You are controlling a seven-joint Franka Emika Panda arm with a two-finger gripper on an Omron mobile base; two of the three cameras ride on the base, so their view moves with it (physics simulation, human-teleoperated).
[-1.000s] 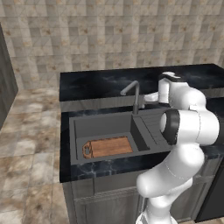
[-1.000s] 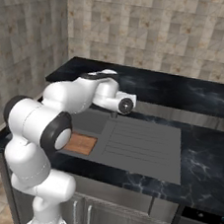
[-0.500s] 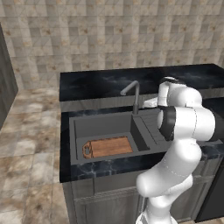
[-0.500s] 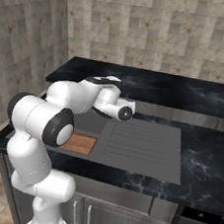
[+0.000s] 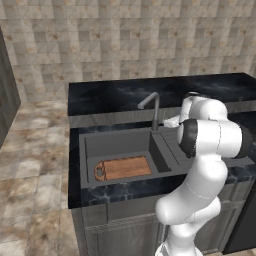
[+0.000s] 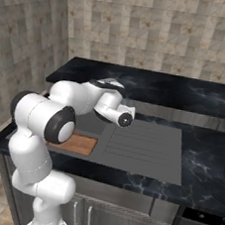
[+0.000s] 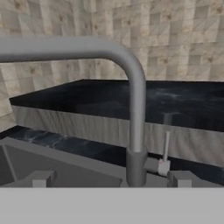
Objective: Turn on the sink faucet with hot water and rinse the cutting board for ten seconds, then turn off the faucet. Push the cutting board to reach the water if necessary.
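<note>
Nowhere is any writing legible. Leftmost, the cutting board (image 5: 123, 167) lies flat in the sink (image 5: 90, 150) basin (handle hole to the left). Right of it rises the sink faucet (image 5: 154, 110), its spout bent over the basin. The end effector (image 7: 111, 178) faces its stem, fingertips (image 7: 42, 178) spread, holding nothing, in the air above the sink's drainboard.

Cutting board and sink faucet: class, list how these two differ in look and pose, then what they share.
The cutting board is reddish-brown wood; the sink faucet is grey metal. The board lies flat in the sink basin; the faucet stands upright at its back edge, spout bent over. The board is broad, the faucet slim. Both appear dry: no water visible.
</note>
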